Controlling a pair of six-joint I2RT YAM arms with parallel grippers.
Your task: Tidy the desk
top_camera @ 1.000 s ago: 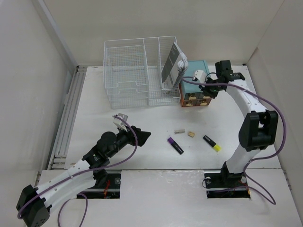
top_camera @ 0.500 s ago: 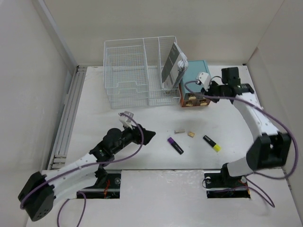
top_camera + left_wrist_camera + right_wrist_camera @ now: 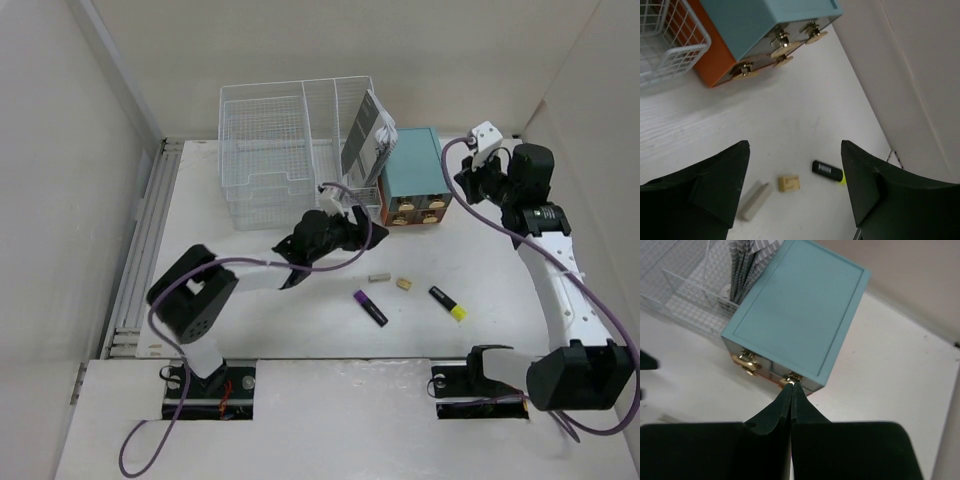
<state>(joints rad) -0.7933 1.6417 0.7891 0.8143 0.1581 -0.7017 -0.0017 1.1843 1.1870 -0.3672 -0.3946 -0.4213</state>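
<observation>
The desk (image 3: 240,290) is a white tabletop carrying small loose items. A purple marker (image 3: 370,308), a grey block (image 3: 379,277), a tan block (image 3: 403,284) and a black-and-yellow highlighter (image 3: 447,303) lie near its middle. My left gripper (image 3: 358,230) hovers open just left of them. In the left wrist view the left gripper (image 3: 794,145) frames the grey block (image 3: 754,201), tan block (image 3: 789,183) and highlighter (image 3: 827,171), holding nothing. My right gripper (image 3: 468,183) hangs shut and empty, right of the teal drawer box (image 3: 413,165). Its tips (image 3: 791,385) line up with a brass knob.
A white wire-mesh organizer (image 3: 280,150) stands at the back with a patterned booklet (image 3: 365,140) leaning in its right bay. The teal box (image 3: 765,25) sits on an orange base beside it. A ribbed metal rail (image 3: 140,250) runs along the left edge. Walls close in on both sides.
The left arm swung from the near left of the desk forward to the middle, beside the teal box. The right gripper drew back from the box, to the right and up.
</observation>
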